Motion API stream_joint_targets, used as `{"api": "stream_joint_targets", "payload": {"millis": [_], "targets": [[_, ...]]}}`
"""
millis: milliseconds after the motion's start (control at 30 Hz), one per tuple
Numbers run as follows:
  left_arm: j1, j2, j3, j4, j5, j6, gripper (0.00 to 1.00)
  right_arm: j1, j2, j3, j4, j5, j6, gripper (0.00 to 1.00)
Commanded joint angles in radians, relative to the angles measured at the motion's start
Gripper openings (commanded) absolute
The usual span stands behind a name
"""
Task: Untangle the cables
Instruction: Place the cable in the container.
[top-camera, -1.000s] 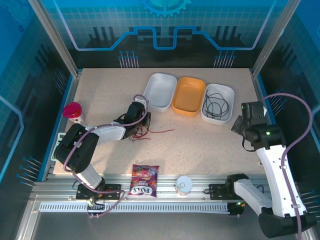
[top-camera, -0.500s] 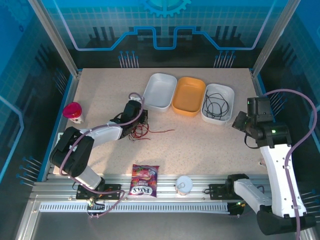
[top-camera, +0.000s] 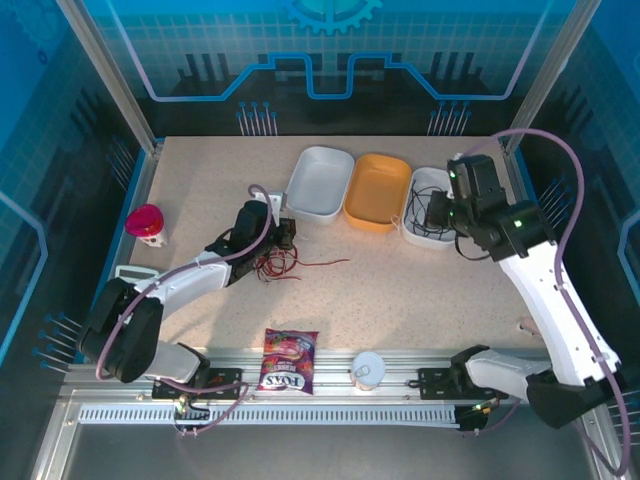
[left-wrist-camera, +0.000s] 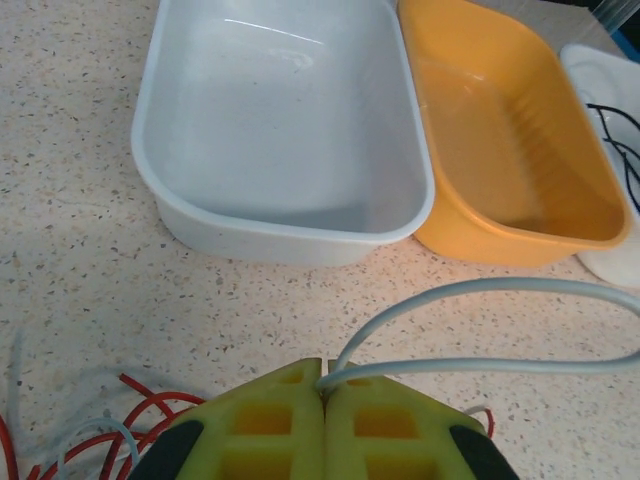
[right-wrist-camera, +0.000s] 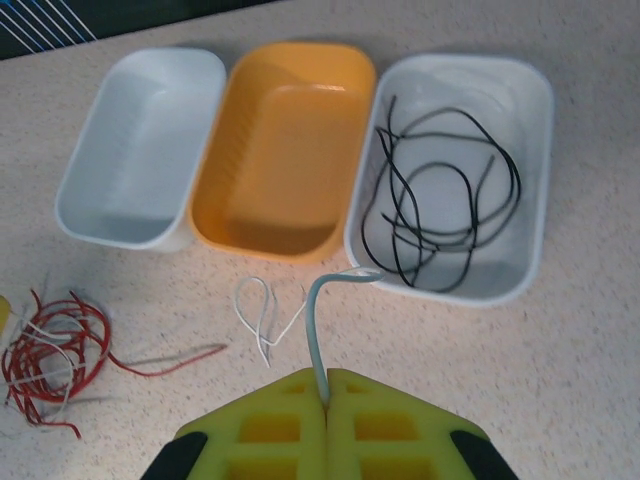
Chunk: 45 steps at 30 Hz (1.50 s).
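My left gripper (left-wrist-camera: 323, 388) is clenched on a pale grey cable (left-wrist-camera: 480, 290). The cable leaves the seam between my yellow-green pads and sweeps off to the right in two strands above the table (top-camera: 400, 290). This gripper sits left of the table's middle. The red cables (top-camera: 278, 263) lie in a loose heap on the table just beside it, toward the near edge, with one red end trailing out to the right.

My right gripper (right-wrist-camera: 326, 400) is also pinched tight, on a pale cable (right-wrist-camera: 316, 330) that rises from between the pads and bends right, close to the near rim of the right white tray (right-wrist-camera: 525, 110). I cannot tell whether both hands grip the same cable.

The black cables (right-wrist-camera: 415, 240) are coiled inside that tray. A thin whitish strand (right-wrist-camera: 262, 318) lies looped on the table between my right pads and the orange tray (right-wrist-camera: 285, 150).

The left white tray (right-wrist-camera: 140, 150), the orange tray and the right white tray stand side by side in a row near the table's far edge.
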Motion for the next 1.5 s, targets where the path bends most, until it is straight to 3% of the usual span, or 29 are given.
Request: {"api": "stream_joint_targets", "payload": {"millis": [0,400,633,833,1100,1467], "targets": [[0.006,-0.036,-0.019,-0.009,0.043,-0.027,0.0,0.034,0.07,0.088,0.052,0.061,-0.051,0.0],[0.006,-0.063,-0.034,-0.004,0.105,-0.032,0.0,0.052,0.372,0.305,0.23,0.209,-0.187,0.0],[0.006,-0.062,-0.056,0.017,0.175,-0.059,0.0,0.046,0.505,0.325,0.339,0.242,-0.232,0.0],[0.005,-0.055,-0.079,0.041,0.23,-0.095,0.0,0.039,0.604,0.316,0.331,0.258,-0.202,0.0],[0.006,-0.053,-0.084,0.038,0.25,-0.101,0.0,0.01,0.713,0.28,0.331,0.145,-0.159,0.05],[0.005,-0.038,-0.068,0.041,0.282,-0.111,0.0,-0.016,0.829,0.262,0.294,-0.054,-0.128,0.3]]}}
